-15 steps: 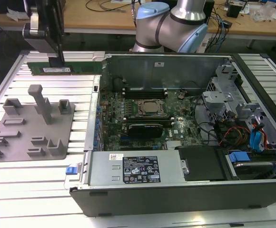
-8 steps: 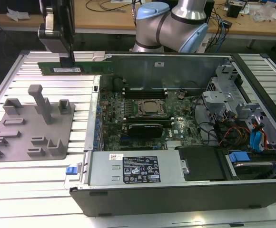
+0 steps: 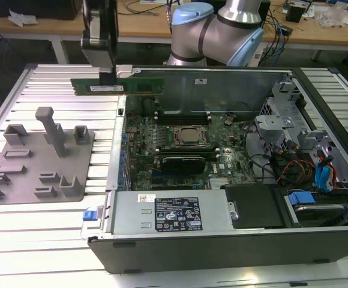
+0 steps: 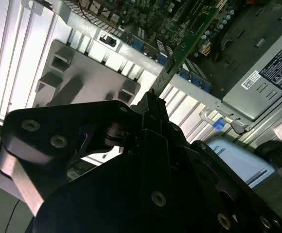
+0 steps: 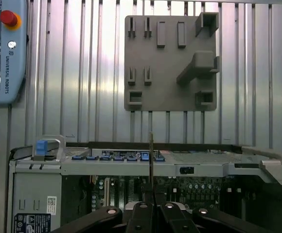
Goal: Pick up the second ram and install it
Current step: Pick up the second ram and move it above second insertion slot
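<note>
Closest to us sits the computer case (image 3: pixel 222 252), lid off, with the motherboard (image 3: pixel 186 150) lying bare inside it. Beside the case, on the exterior view's left, we have the grey plate (image 3: pixel 24 180) with its posts, and no green strip on it that we can make out. Up over the case's wall on that side hangs the gripper (image 3: pixel 107 77), fingers clamped on the second ram (image 3: pixel 141 86). So by our reading the pick-up is done and the install is not: the strip is in the air, level, seeming to straddle that wall near the case's far corner, seated in no slot. In the first wrist view it stands edge-on, straight out of the closed fingers.
</note>
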`<control>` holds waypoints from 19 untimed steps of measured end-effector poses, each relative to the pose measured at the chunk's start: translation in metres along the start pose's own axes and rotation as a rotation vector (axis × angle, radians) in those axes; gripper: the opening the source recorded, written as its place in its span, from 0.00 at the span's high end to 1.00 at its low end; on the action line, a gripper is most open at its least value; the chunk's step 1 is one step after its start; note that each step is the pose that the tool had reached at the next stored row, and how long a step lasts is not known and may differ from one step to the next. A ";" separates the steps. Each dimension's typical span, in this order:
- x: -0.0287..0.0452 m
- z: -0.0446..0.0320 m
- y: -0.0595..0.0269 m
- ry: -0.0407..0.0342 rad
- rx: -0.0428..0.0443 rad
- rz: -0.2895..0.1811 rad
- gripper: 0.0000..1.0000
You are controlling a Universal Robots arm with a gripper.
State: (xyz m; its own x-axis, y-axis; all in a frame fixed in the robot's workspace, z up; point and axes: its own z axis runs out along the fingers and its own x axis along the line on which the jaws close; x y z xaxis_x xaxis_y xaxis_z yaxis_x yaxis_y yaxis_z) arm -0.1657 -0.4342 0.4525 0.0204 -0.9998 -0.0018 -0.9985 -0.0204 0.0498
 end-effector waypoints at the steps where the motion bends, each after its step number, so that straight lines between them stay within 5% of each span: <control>1: 0.0001 0.0000 -0.0030 0.0000 0.0000 0.000 0.91; 7: -0.0011 0.0047 -0.0440 0.0002 0.0000 -0.004 0.91; 12: -0.0057 0.0099 -0.0686 0.0003 -0.0001 -0.004 0.91; 16: -0.0074 0.0212 -0.1002 0.0000 -0.0007 -0.004 0.91; 19: -0.0093 0.0355 -0.1081 0.0002 -0.0009 -0.004 0.91</control>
State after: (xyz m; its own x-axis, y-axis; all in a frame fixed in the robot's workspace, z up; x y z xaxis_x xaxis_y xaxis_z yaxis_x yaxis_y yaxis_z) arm -0.0597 -0.4226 0.4117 0.0243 -0.9997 -0.0017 -0.9984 -0.0244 0.0508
